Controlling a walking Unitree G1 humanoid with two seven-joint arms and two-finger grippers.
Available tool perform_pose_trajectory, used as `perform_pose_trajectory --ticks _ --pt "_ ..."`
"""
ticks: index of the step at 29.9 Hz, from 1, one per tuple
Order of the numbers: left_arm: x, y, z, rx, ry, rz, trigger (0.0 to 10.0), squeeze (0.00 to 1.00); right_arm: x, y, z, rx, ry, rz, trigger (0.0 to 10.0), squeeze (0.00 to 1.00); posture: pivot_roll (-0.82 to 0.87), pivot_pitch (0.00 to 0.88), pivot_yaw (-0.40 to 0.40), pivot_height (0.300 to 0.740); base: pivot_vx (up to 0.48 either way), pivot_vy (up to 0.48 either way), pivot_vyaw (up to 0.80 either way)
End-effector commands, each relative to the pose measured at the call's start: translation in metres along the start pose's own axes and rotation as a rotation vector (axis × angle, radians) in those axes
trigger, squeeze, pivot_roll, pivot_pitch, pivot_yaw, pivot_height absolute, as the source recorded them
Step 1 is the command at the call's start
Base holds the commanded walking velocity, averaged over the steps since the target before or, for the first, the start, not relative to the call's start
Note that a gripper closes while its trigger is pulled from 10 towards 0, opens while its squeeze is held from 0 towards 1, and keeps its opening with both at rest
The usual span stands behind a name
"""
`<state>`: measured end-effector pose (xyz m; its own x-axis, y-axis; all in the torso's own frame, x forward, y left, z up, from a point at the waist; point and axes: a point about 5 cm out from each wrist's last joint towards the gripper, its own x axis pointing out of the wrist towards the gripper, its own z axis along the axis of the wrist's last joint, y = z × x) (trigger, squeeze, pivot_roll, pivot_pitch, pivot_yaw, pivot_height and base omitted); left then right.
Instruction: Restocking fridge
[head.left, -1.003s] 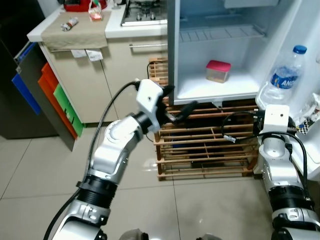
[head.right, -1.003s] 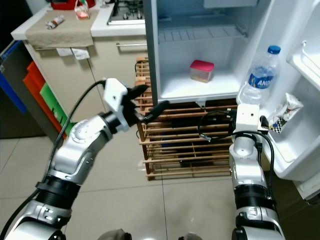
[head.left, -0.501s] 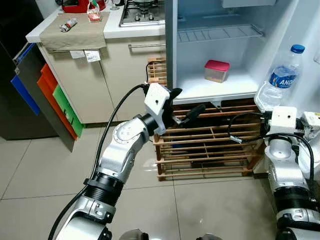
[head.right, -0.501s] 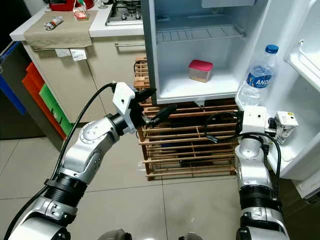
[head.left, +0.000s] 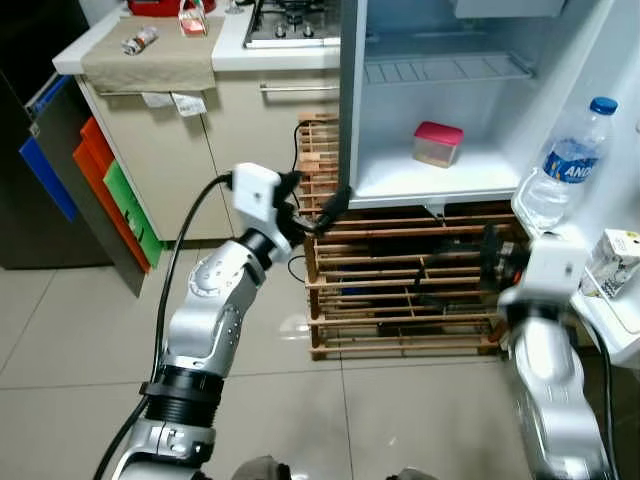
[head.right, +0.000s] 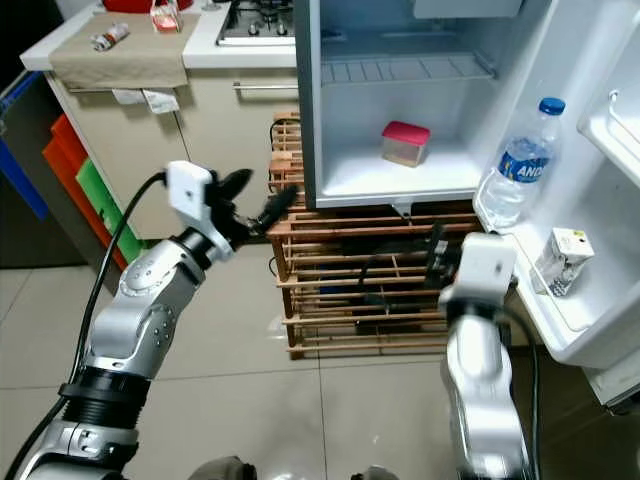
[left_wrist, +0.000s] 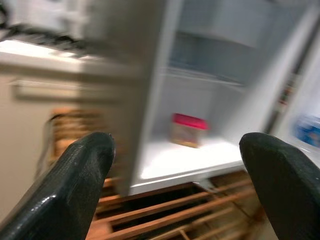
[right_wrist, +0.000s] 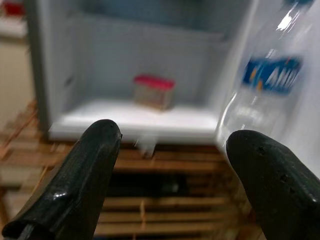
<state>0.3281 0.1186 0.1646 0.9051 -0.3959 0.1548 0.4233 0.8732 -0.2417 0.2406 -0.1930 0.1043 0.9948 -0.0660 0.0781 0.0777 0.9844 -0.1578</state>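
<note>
The fridge (head.left: 450, 185) stands open on a wooden rack. A small clear container with a red lid (head.left: 437, 143) sits on its bottom shelf. In the door shelf (head.right: 585, 325) on the right stand a water bottle (head.left: 565, 168) and a small white carton (head.right: 558, 261). My left gripper (head.left: 314, 194) is open and empty, raised just left of the fridge's front edge. Its wrist view frames the red-lidded container (left_wrist: 189, 129) between the fingers. My right gripper (head.right: 436, 248) is open and empty in front of the rack, left of the door shelf and blurred. Its wrist view shows the container (right_wrist: 153, 91) and bottle (right_wrist: 272, 85).
The wooden slatted rack (head.left: 400, 290) under the fridge holds cables. A counter (head.left: 150, 60) with a cloth, small items and a hob (head.left: 290, 25) runs along the back left. Coloured panels (head.left: 100, 185) lean beside a dark cabinet. Tiled floor (head.left: 80, 340) lies in front.
The right gripper has let go of the white carton, which now stands in the door shelf, and drawn back leftward and higher. The left gripper swung left, away from the fridge opening.
</note>
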Motion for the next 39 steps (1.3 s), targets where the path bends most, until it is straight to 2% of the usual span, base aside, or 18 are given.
perform_pose_trajectory --ticks 1,2,5,8,10,11,12,14,16,20,23,27,29,30,32,34,38,39 --pt "-0.004 0.007 -0.009 0.003 0.040 0.040 10.0 0.00 -0.003 -0.005 -0.012 -0.025 0.046 0.024 10.0 0.00 -0.10 0.000 0.031 0.711 0.000 0.000 0.00" --pt "-0.009 0.015 -0.031 0.103 0.131 0.027 10.0 0.00 -0.011 -0.018 -0.043 -0.140 0.202 -0.021 10.0 0.00 -0.10 0.000 0.033 0.711 0.000 0.000 0.00" --pt "-0.015 0.021 -0.047 0.156 0.202 0.021 10.0 0.00 -0.017 -0.028 -0.059 -0.216 0.303 -0.071 10.0 0.00 -0.10 0.000 0.033 0.711 0.000 0.000 0.00" --pt "-0.024 0.030 -0.077 0.190 0.365 0.059 10.0 0.00 -0.042 -0.064 -0.108 -0.181 0.661 -0.245 10.0 0.00 -0.14 0.000 0.047 0.711 0.000 0.000 0.00" --pt "-0.025 0.027 -0.083 0.191 0.392 0.056 10.0 0.00 -0.058 -0.083 -0.124 -0.149 0.786 -0.355 10.0 0.00 -0.14 0.000 0.047 0.711 0.000 0.000 0.00" --pt "-0.023 0.023 -0.083 0.180 0.391 0.041 10.0 0.00 -0.065 -0.095 -0.130 -0.140 0.835 -0.416 10.0 0.00 -0.14 0.000 0.047 0.711 0.000 0.000 0.00" --pt "-0.023 0.023 -0.083 0.180 0.391 0.041 10.0 0.00 -0.065 -0.095 -0.130 -0.140 0.835 -0.416 10.0 0.00 -0.14 0.000 0.047 0.711 0.000 0.000 0.00" --pt "-0.022 0.016 -0.091 0.133 0.420 -0.016 10.0 0.00 -0.076 -0.122 -0.135 -0.132 0.889 -0.561 10.0 0.00 -0.15 0.000 0.058 0.711 0.000 0.000 0.00" --pt "-0.025 0.017 -0.101 0.152 0.470 -0.036 10.0 0.00 -0.083 -0.143 -0.135 -0.149 0.925 -0.681 10.0 0.00 -0.15 0.000 0.061 0.711 0.000 0.000 0.00" --pt "-0.033 0.029 -0.117 0.247 0.606 0.013 10.0 0.00 -0.088 -0.180 -0.122 -0.163 0.910 -0.873 10.0 0.00 -0.16 0.000 0.055 0.711 0.000 0.000 0.00" --pt "-0.038 0.034 -0.124 0.271 0.680 0.039 10.0 0.00 -0.082 -0.194 -0.110 -0.193 0.854 -0.926 10.0 0.00 -0.16 0.000 0.052 0.711 0.000 0.000 0.00" --pt "-0.057 0.041 -0.144 0.345 0.863 0.072 10.0 0.00 -0.057 -0.220 -0.070 -0.241 0.670 -1.029 10.0 0.00 -0.17 0.000 0.050 0.711 0.000 0.000 0.00" --pt "-0.063 0.041 -0.150 0.384 0.905 0.047 10.0 0.00 -0.031 -0.230 -0.037 -0.263 0.483 -1.028 10.0 0.00 -0.17 0.000 0.047 0.711 0.000 0.000 0.00" --pt "-0.063 0.041 -0.150 0.384 0.905 0.047 10.0 0.00 -0.031 -0.230 -0.037 -0.263 0.483 -1.028 10.0 0.00 -0.17 0.000 0.047 0.711 0.000 0.000 0.00" --pt "-0.064 0.041 -0.153 0.403 0.917 0.043 10.0 0.00 -0.003 -0.219 -0.010 -0.226 0.299 -0.928 10.0 0.00 -0.16 0.000 0.043 0.711 0.000 0.000 0.00" --pt "-0.064 0.041 -0.153 0.415 0.921 0.043 10.0 0.00 0.017 -0.202 0.007 -0.232 0.190 -0.807 10.0 0.00 -0.16 0.000 0.039 0.711 0.000 0.000 0.00" --pt "-0.063 0.042 -0.153 0.432 0.928 0.045 10.0 0.00 0.049 -0.147 0.024 -0.062 0.071 -0.540 10.0 0.00 -0.15 0.000 0.034 0.711 0.000 0.000 0.00" --pt "-0.064 0.043 -0.153 0.445 0.935 0.046 10.0 0.00 0.056 -0.125 0.030 0.009 0.053 -0.455 10.0 0.00 -0.15 0.000 0.034 0.711 0.000 0.000 0.00"
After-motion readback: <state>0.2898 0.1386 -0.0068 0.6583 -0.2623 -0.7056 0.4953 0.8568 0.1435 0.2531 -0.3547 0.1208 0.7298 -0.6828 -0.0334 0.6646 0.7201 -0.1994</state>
